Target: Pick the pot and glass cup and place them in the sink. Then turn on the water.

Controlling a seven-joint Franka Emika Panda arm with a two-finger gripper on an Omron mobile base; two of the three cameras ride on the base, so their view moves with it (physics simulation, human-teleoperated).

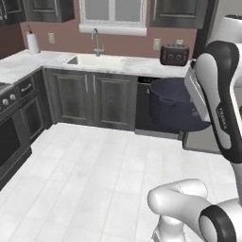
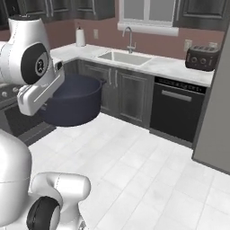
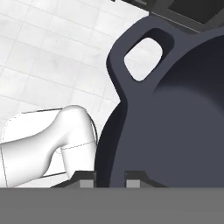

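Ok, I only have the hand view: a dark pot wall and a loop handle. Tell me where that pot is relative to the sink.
Observer: The wide navy-blue pot hangs in the air above the white tiled floor, well short of the white rectangular sink.
Operator: Give me the tap's state.
Observer: No water visibly runs from the tall grey gooseneck faucet.
Operator: Name a landmark.
Observer: A dark toaster sits on the marble counter, right of the sink.

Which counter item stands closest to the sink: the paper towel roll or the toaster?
The paper towel roll, at the counter's corner; the toaster stands farther from the sink.
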